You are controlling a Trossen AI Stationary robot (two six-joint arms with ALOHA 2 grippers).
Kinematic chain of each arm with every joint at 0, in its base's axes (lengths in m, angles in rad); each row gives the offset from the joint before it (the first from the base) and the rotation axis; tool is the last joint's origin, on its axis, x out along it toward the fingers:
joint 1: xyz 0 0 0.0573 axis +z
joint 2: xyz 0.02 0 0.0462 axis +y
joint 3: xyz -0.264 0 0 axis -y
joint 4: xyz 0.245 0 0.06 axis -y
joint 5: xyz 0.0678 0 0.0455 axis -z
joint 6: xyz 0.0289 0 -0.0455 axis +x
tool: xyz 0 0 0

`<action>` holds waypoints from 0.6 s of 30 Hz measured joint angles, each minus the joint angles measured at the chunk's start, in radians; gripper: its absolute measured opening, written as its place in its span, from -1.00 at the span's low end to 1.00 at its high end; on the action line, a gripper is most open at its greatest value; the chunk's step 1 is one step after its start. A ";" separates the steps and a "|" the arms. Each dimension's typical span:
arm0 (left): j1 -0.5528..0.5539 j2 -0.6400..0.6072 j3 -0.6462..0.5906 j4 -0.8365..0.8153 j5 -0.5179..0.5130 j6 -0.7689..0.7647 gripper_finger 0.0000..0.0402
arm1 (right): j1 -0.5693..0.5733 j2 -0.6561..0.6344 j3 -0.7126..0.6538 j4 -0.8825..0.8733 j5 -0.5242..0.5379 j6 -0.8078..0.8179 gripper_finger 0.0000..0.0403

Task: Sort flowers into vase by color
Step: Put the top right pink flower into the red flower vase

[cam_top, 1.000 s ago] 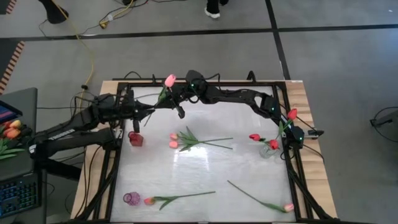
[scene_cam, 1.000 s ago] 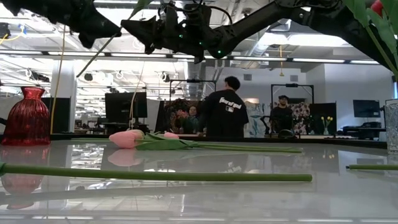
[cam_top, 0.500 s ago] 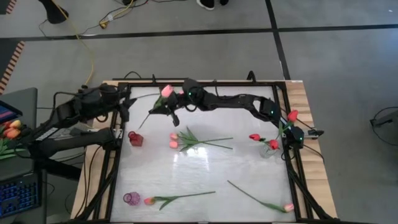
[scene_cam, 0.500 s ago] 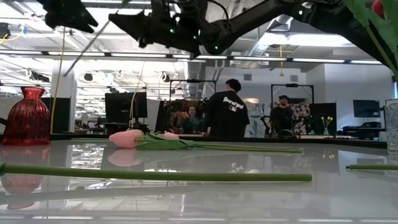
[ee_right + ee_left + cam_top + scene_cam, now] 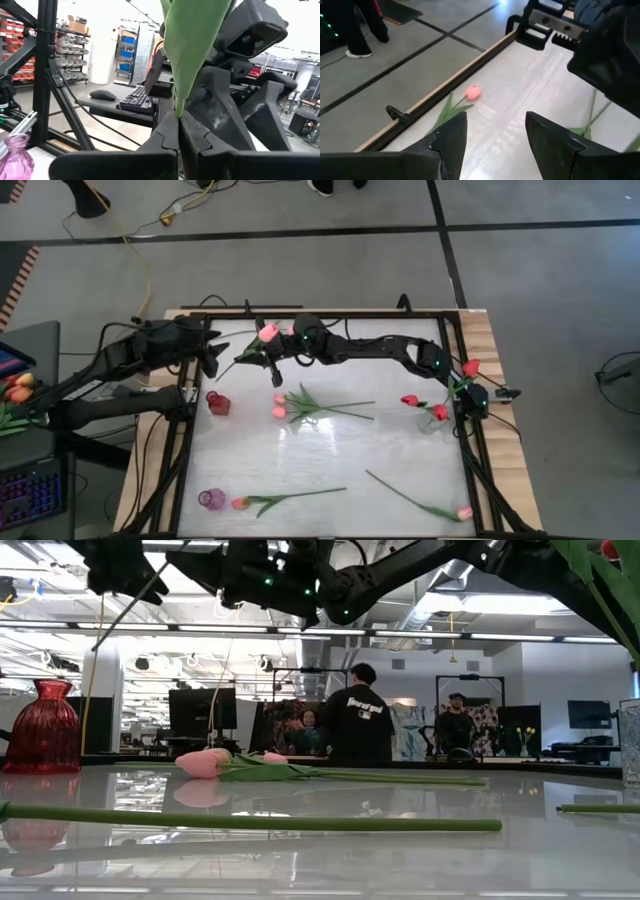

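Observation:
My right gripper (image 5: pixel 266 356) reaches across to the table's far left and is shut on a pink tulip whose bud (image 5: pixel 268 332) is held in the air. My left gripper (image 5: pixel 213 361) hovers open just left of it, with nothing between its fingers (image 5: pixel 451 135). Two pink tulips (image 5: pixel 281 406) lie mid-table, one (image 5: pixel 240 503) at the near left and one (image 5: pixel 462 513) at the near right. A red vase (image 5: pixel 217 403) and a pink vase (image 5: pixel 211 499) stand on the left. A clear vase (image 5: pixel 428 422) on the right holds red tulips (image 5: pixel 469 364). My right gripper pinches the tulip between its two fingertips where a green leaf (image 5: pixel 178 102) narrows into the stem. The leaf rises from the shut tips. The tulip is lifted clear of the table, and its stem (image 5: pixel 243 357) slants toward the left arm.
A black frame (image 5: pixel 330 314) runs around the white table top. A side desk on the left carries orange tulips (image 5: pixel 18 388) and a keyboard. People stand in the room behind the table (image 5: pixel 358 725). Tulip stems lie across the near half of the table (image 5: pixel 250 823).
My left gripper has let go of the tulip's stem and drawn back toward the table's left edge. My right gripper has carried the tulip a little toward the left and near side. The bud now sits lower and the stem more tilted.

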 joint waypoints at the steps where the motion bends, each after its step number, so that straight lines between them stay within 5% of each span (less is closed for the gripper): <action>1: 0.000 0.004 0.000 0.003 0.000 0.002 -0.05 | 0.005 0.012 0.001 0.010 0.000 0.003 -0.88; 9: 0.003 0.010 0.000 -0.004 -0.061 0.008 -0.05 | -0.003 0.153 0.053 0.247 -0.052 0.201 -0.88; 18: 0.003 0.009 0.000 -0.017 -0.097 0.009 -0.05 | 0.000 0.197 0.124 0.164 -0.078 0.217 -0.88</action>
